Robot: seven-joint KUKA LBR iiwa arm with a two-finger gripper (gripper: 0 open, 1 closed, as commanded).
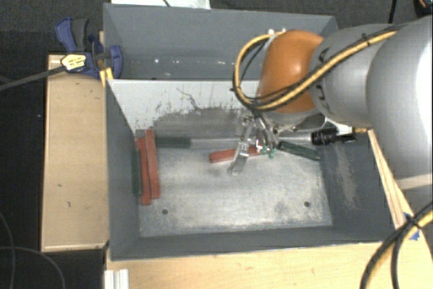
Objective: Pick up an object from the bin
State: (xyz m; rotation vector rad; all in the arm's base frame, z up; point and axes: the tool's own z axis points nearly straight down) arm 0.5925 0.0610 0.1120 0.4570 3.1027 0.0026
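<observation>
Your claw (242,156) hangs low over the middle of the bin (230,206), towards its far side, under the orange cover (287,71) of the arm. You cannot tell from this view whether it is open or closed, so nothing can be called held.

Starting at the left, a long red bar (150,169) lies along the left wall, its length running near to far, with a dark strip (137,169) just beside it on the wall side. Next, a dark rod (174,143) lies along the foot of the far wall, pointing left to right.

Then comes the thing that matters to you: a small red piece (222,157), flat on the floor just left of the claw. Its right end either touches the claw or runs under it; which of the two, you cannot make out. Its long axis runs left to right, with the right end turned slightly towards the far wall.

Right of the claw, a thin green stick (301,149) lies on the floor, slanting from far-left to near-right, partly under the arm.

As for progress, judge the reach as done and the pick as not yet made: the claw is down at the small red piece, but that piece lies on the floor, unlifted. What is left, on this reading, is a sure grip across its short side and a lift clear of the bin
</observation>
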